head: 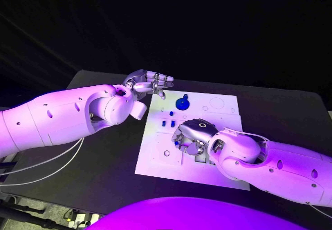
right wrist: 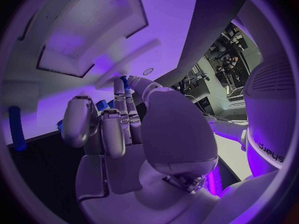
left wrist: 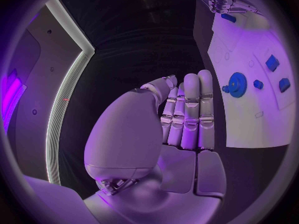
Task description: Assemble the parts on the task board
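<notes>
Starting at the right hand (head: 194, 140): curled down over the middle of the task board (head: 158, 165), fingertips (right wrist: 118, 92) bunched on a small blue part (right wrist: 102, 104). Looks like a pinch between thumb and a finger, with blue peeking out at the tips in the right wrist view. Can't tell whether the part is already touching the board or hanging just above it, though. Same part visible in the head view as a blue speck (head: 178, 142) right beside the fingers, near the board's left-middle.

Moving outward: two short blue pegs (head: 168, 123) just beyond the hand, standing or lying, hard to say. Further on, the blue gear (head: 183, 103) towards the far edge of the board, well apart from the right hand.

Then the left hand (head: 148, 81), parked at the far left corner of the board, over the table (head: 103, 167). Empty, fingers (left wrist: 190, 109) straight and side by side in its wrist view, not touching anything. Gear (left wrist: 237, 82) near it, off to the side.

Best guess on the step: finishing the placement of that small part, somewhere in the middle of the whole job since several pieces look unseated. Next move probably calls for letting go of the part and backing away without letting it tip. Small piece, big fingers, so easy to lose sight of the hole. Left hand maybe worth bringing in to steady the board.
</notes>
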Robot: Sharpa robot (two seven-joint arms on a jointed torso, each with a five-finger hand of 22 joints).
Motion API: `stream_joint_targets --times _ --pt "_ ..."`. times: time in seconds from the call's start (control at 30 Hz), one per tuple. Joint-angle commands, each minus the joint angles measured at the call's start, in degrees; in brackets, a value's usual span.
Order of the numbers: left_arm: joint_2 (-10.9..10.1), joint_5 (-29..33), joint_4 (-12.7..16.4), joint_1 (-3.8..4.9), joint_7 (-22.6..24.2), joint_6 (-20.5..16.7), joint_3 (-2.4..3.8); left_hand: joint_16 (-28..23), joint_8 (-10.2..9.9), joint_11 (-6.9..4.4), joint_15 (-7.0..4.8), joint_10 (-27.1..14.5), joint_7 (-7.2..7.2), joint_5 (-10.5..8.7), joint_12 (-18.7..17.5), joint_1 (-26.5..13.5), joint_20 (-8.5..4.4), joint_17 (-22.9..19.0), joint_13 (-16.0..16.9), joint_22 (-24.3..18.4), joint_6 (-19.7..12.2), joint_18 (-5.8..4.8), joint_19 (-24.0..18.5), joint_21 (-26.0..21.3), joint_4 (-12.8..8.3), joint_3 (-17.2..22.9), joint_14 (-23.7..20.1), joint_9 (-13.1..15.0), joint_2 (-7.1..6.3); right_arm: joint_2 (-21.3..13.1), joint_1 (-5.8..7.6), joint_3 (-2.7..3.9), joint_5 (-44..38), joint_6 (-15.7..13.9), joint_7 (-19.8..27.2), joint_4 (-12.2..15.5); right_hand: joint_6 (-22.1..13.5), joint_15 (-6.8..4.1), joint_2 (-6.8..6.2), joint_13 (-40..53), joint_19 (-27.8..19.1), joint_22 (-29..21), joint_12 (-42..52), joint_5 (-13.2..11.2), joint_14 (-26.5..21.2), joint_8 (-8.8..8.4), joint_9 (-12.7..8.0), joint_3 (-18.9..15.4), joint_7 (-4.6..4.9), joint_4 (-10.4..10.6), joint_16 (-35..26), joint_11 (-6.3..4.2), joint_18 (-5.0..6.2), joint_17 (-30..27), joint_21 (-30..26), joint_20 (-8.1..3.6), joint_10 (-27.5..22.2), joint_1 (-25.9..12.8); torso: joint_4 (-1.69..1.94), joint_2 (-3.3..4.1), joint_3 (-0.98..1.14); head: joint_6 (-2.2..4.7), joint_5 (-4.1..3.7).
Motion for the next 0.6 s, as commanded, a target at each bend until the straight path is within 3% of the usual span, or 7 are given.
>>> stream_joint_targets --times 0.03,0.33,0.6 --pt "0.03 -0.12 0.11 0.06 0.17 0.67 0.04 -0.37 0.2 -0.06 0.03 -0.54 0.01 -0.19 0.38 0.06 0.01 -0.06 -0.05 -0.05 -0.53 1.0 -0.43 -0.23 -0.36 0.01 -0.25 0.0 0.46 -0.48 -0.28 -0.23 -1.2 -0.46 -1.44 -0.05 -2.13 0.34 -0.59 -0.49 -0.32 3.46 -0.39 0.01 3.51 -0.33 -0.58 -0.88 -0.23 -0.04 0.28 0.39 -0.63 3.15 -0.73 0.44 -1.72 -0.86 -0.04 -0.02 0.05 0.09 -0.04" --pt "-0.09 -0.22 -0.05 0.06 0.41 0.31 0.04 -0.38 0.2 -0.05 0.03 -0.57 0.01 -0.18 0.4 0.05 0.01 -0.07 -0.05 -0.05 -0.56 1.0 -0.44 -0.23 -0.38 0.0 -0.26 0.0 0.48 -4.15 0.29 0.07 -1.7 -3.1 -2.22 3.45 -2.73 0.32 -0.75 -0.63 -0.43 3.31 0.01 -0.13 3.43 0.0 -0.8 -1.91 -0.67 -0.21 0.18 0.41 -0.52 2.9 -1.13 0.62 -2.66 -1.28 -0.04 -0.06 0.05 0.5 -0.37" --pt "-0.15 -0.23 -0.33 0.05 0.61 0.14 0.03 -0.38 0.2 -0.05 0.04 -0.57 0.02 -0.18 0.4 0.05 0.01 -0.08 -0.05 -0.05 -0.57 1.0 -0.45 -0.23 -0.38 0.0 -0.26 0.0 0.49 -10.06 4.2 1.02 2.26 -3.66 -2.5 6.33 -2.15 0.22 -0.71 -0.6 -0.55 3.12 0.78 -0.58 3.39 0.38 -0.75 -3.02 -0.99 -0.27 0.15 0.27 -0.41 2.77 -1.62 0.62 -3.0 -1.58 -0.34 -0.23 -0.03 1.52 -1.77"
